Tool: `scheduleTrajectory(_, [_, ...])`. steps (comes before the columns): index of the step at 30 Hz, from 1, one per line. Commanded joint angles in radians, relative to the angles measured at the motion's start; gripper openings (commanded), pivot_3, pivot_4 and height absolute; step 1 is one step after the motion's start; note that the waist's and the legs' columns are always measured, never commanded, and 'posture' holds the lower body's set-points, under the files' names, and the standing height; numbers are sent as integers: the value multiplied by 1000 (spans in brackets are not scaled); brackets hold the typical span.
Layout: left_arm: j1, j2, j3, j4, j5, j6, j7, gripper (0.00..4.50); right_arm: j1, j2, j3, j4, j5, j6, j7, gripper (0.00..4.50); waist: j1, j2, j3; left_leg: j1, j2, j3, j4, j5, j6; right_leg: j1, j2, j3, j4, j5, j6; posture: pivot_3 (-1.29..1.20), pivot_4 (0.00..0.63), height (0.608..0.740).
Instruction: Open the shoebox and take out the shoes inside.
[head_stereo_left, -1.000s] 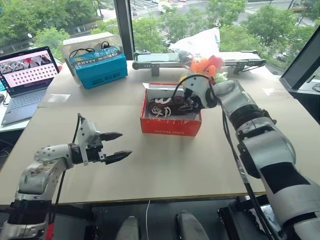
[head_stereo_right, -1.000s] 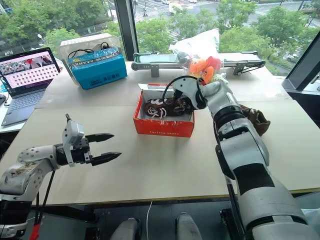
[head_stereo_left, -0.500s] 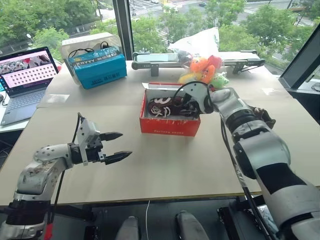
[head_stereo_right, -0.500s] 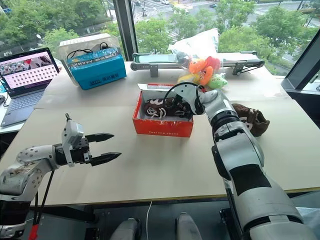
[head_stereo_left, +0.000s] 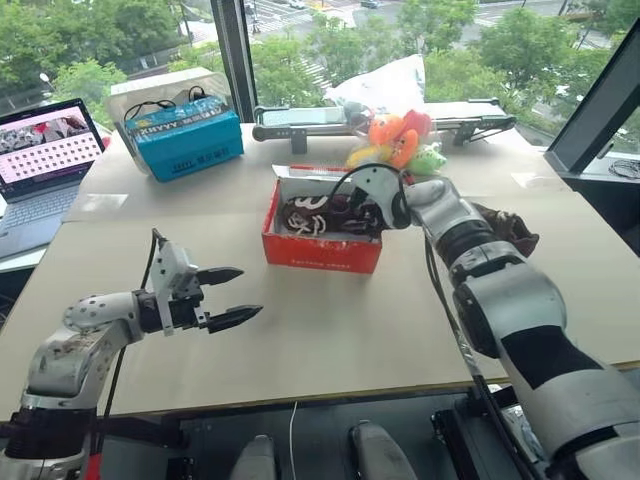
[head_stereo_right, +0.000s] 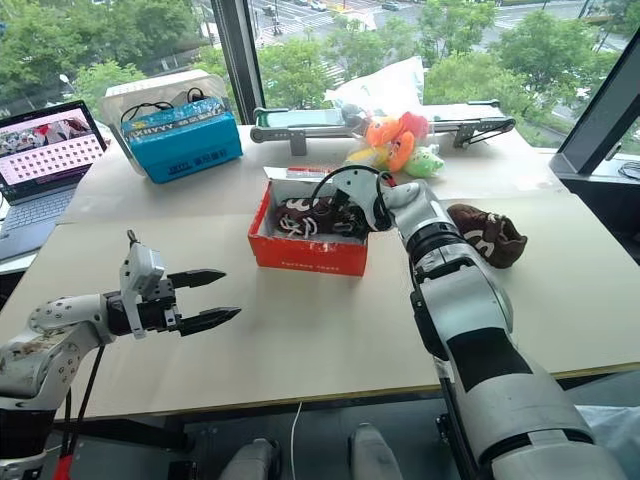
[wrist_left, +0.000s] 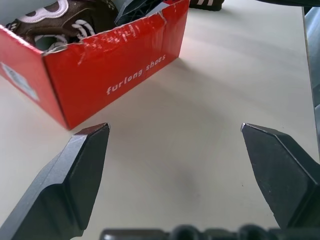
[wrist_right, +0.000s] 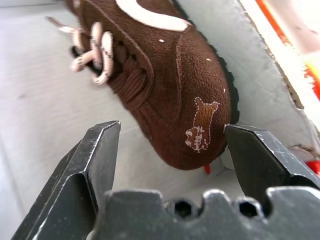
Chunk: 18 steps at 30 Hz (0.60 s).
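Shoe (wrist_right: 170, 85) toe between open right hand (wrist_right: 172, 137) fingers.

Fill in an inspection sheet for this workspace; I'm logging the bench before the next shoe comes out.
Surface: beige tabletop, bare in front.
Job's things: red cardboard shoebox, lid off; one dark brown shoe inside, its pair lying on the table right of the box.
Clutter: blue box, orange-green plush toys, white plastic bag, open laptop.
Grippers: right gripper open inside the box, fingers astride the shoe's end; left gripper open, apart from the box.
Cables: black cables in the blue box.
Surroundings: windows, trees outside.
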Motion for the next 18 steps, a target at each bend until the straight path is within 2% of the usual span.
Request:
scheduleTrajectory(1, [1,16,28,-35,-16,-1,2,4500,-28,26,-24,-26,29,0,62,3865,-5,0,0,0,0,0,0,0,0,0,0,0,0,0,0,0,150,715])
scheduleTrajectory(11, [-2,15,26,-37,-16,-1,4,4500,-33,-14,-13,-7,-22,-7,-119,3865,0,0,0,-1,0,0,0,0,0,-1,-1,0,0,0,0,0,150,715])
scheduleTrajectory(18, [3,16,30,-43,-17,-1,7,4500,-48,-7,-19,-4,-21,1,-138,3865,6,0,0,-1,0,0,0,0,0,-1,0,0,0,0,0,0,150,715])
